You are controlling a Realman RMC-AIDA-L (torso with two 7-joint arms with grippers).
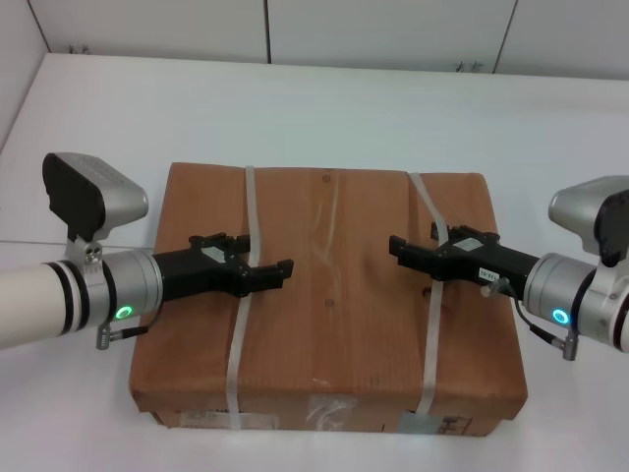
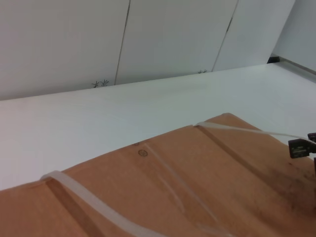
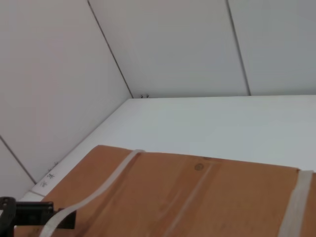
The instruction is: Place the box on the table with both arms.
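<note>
**Cardboard box on desk, both hands hooked in its straps**

Brown cardboard box (image 1: pixel 329 295) lies flat on white desk (image 1: pixel 324 108), near edge closest to robot. Near side face shows white labels (image 1: pixel 432 425) and clear tape. Two whitish straps run front to back over the lid: left strap (image 1: pixel 241 324), right strap (image 1: pixel 430 324).

Left hand (image 1: pixel 265 273) comes in from the left over the lid, black fingers reaching across the left strap; strap looks lifted, caught at the fingers. How far fingers are apart: cannot tell.

Right hand (image 1: pixel 413 254) comes in from the right, fingers at the right strap, which bends up there. Opening: cannot tell.

Green ring light on left wrist, blue on right.

Beyond box: bare desk, then panelled white wall (image 1: pixel 393 29).
</note>
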